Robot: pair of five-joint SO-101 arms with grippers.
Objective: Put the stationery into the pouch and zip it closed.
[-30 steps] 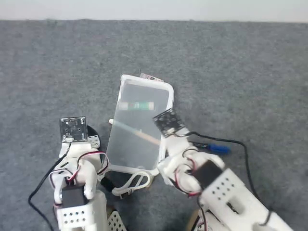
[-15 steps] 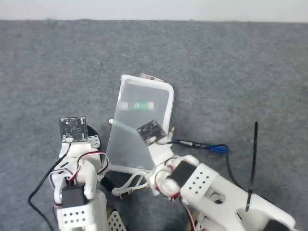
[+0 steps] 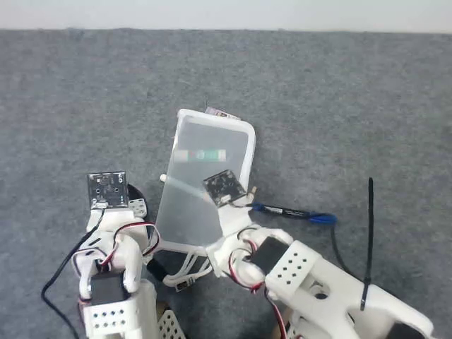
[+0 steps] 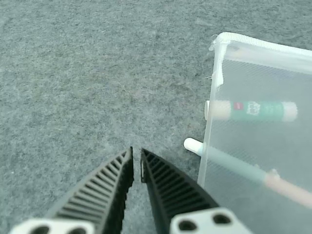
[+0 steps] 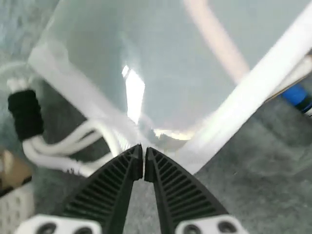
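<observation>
While some of the stationery is still outside the pouch, the packing step looks unfinished and zipping would come too soon.

At the left, the left gripper (image 4: 136, 157) hangs over the grey table (image 3: 367, 106) just beside the pouch's left edge. Its jaws are closed to a thin slit with nothing between them.

The pouch (image 3: 205, 176) lies flat in the middle, clear with a white border. Through it show a glue stick (image 4: 253, 110) and a pencil (image 4: 234, 165) set slantwise. The pencil's white end shows just past the pouch's left edge, so I cannot tell whether it is inside the pouch or under it. A white cord (image 3: 191, 272) with a black clasp trails from the pouch's near end.

The right gripper (image 5: 143, 150) sits at the pouch's near right corner, where the white border turns. Its jaws are closed, tips touching the border. Whether they pinch the zip pull or only rest there cannot be told.

To the right, the blue pen (image 3: 293, 212) lies on the table just beside the pouch's right edge.

The next move, as I judge it, calls for picking up that pen and sliding it in through the open side, with the pouch held steady so it does not slip. Only when the rest is in too should the zip be drawn along.

The glue stick has a green band with a small red mark, and a small tag (image 3: 220, 112) at the pouch's far end carries print. Both are too small to read.
</observation>
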